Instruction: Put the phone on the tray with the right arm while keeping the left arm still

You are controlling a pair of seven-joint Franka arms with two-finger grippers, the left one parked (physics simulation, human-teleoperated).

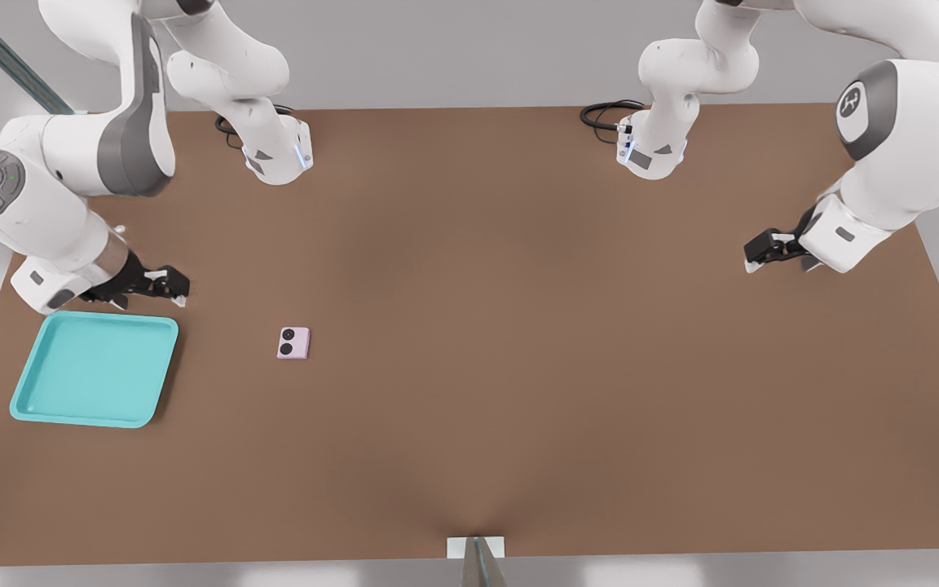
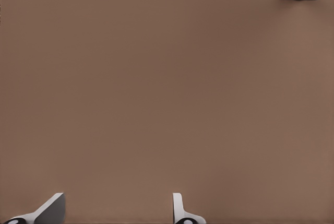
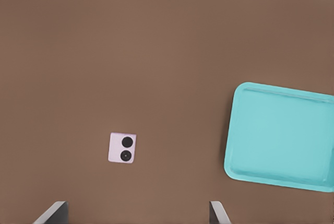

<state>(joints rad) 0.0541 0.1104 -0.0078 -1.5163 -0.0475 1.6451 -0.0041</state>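
Phone lies flat; right arm's gripper hovers beyond tray, seemingly spread.

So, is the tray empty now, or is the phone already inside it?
Empty. The tray shows only bare turquoise floor; the phone lies on the table beside it, apart. The gripper hovers open behind the tray, holding nothing.

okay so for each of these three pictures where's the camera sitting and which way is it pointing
Front view: high above, facing both arm bases, looking down on table, tray, phone; both arms show, right arm's pincer beside the tray.
Left wrist view: looks down on bare table; only fingertips show.
Right wrist view: looks down on phone and tray, open fingertips showing; shares both with the front view.
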